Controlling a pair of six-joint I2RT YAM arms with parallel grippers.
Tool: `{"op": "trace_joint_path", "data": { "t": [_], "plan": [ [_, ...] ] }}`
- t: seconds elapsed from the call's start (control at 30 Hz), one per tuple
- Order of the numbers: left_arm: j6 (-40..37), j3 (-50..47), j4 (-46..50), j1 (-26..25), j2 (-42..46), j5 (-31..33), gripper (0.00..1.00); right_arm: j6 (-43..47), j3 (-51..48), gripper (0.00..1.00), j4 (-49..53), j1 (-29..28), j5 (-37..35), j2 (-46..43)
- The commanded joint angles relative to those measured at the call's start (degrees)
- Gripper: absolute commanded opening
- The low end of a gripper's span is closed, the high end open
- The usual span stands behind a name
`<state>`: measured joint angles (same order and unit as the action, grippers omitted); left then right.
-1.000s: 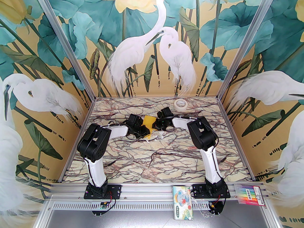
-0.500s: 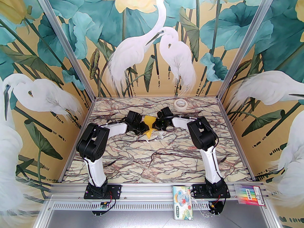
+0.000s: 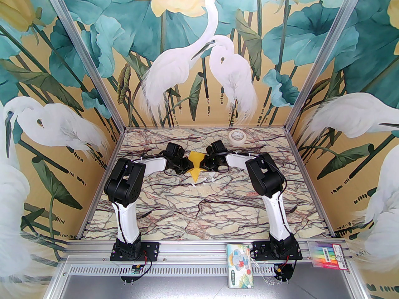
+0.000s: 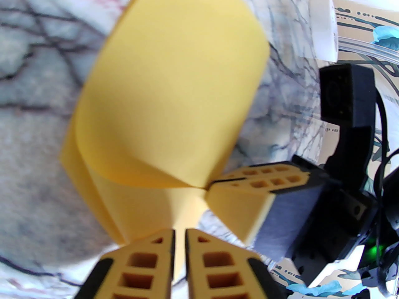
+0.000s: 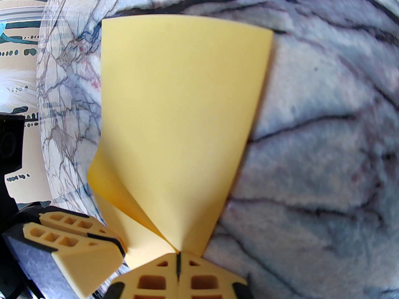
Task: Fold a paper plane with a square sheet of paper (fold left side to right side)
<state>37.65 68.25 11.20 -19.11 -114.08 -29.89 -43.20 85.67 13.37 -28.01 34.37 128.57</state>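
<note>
Painted egrets and lotus leaves point(image 3: 174, 70) cover the three walls around one marble-veined table point(image 3: 199, 210). Two arms reach in from the near rail and meet toward 12 o'clock of the table's middle.

Between them is one square sheet of paper point(image 3: 195, 163), bright yellow, plain and thin. It is no longer flat: it is pinched into a waist, with a broad flap fanning toward 12 o'clock and a narrow point toward 6 o'clock. The wrist views point(image 4: 168, 98) point(image 5: 180, 104) show smooth curved layers running into a soft fold at the pinch.

At 9 o'clock of the sheet, the left gripper point(image 4: 180, 232) has its fingers nearly together, with a slim gap and yellow paper passing between them. At 3 o'clock, the right gripper point(image 5: 178, 255) has its fingers pressed tight on the sheet's edge.

One cream tape roll point(image 3: 237, 136) lies at 1 o'clock of the paper, well apart. One tissue pack point(image 3: 239, 266) and one marker pack point(image 3: 327, 255) lie on the near rail.
</note>
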Motion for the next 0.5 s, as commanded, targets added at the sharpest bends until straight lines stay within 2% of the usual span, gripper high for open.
{"op": "trace_joint_path", "data": {
  "t": [0.0, 0.47],
  "plan": [
    [-2.29, 0.4, 1.39, 0.8, -1.59, 2.11, 0.15, 1.27, 0.39, 0.0, 1.6, -0.09, -1.14, 1.95],
    [-1.61, -0.59, 0.3, 0.94, -3.43, 2.65, 0.14, 1.43, 0.46, 0.0, 1.84, -0.11, -1.19, 1.87]
  ]
}}
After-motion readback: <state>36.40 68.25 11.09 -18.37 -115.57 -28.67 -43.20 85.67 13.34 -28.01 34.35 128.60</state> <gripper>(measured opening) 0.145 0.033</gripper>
